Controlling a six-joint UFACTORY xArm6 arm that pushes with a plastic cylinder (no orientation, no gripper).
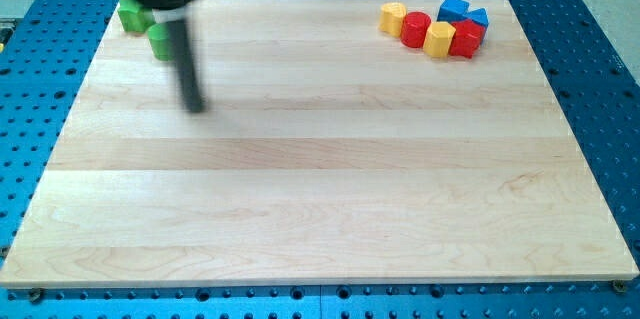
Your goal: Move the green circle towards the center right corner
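Two green blocks sit at the view's top left: one [132, 14] near the board's corner, and a second [159, 41] just below and right of it, partly hidden by the rod. The second one is round, so it is the green circle. My tip [194, 109] rests on the board below and to the right of the second green block, apart from it. The rod is motion-blurred.
A cluster sits at the view's top right: a yellow block [392, 18], a red block [416, 30], a yellow block [439, 39], a red block [466, 37] and two blue blocks [454, 8], [478, 17]. The wooden board [320, 179] lies on a blue perforated table.
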